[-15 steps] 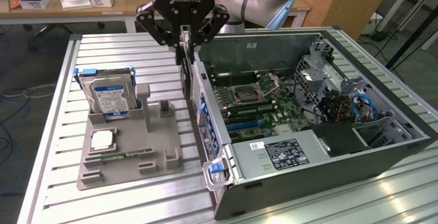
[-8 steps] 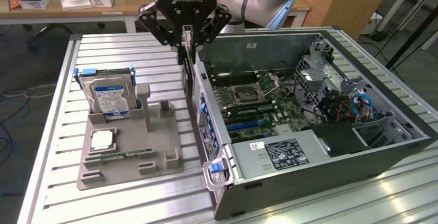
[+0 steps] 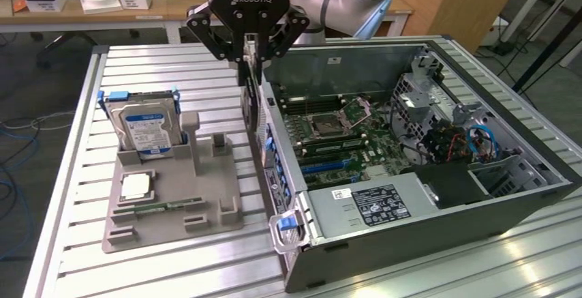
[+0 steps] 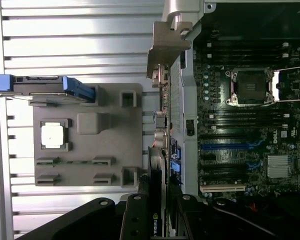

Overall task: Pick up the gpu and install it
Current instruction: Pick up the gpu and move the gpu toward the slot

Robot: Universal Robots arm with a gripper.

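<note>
You have the gripper (image 3: 247, 49) clenched on the gpu (image 3: 253, 88), gripping its upper edge so the card hangs edge-on beneath the fingers. It is off the tabletop (image 3: 163, 66), at the wall of the open computer case (image 3: 437, 223) that faces the grey holder (image 3: 214, 182). In the wrist view, the card runs along that wall, just beside the motherboard (image 4: 250, 150) inside the case. Outside the case, the hard drive (image 3: 146, 131) stands upright in the holder, well apart from the card.
</note>
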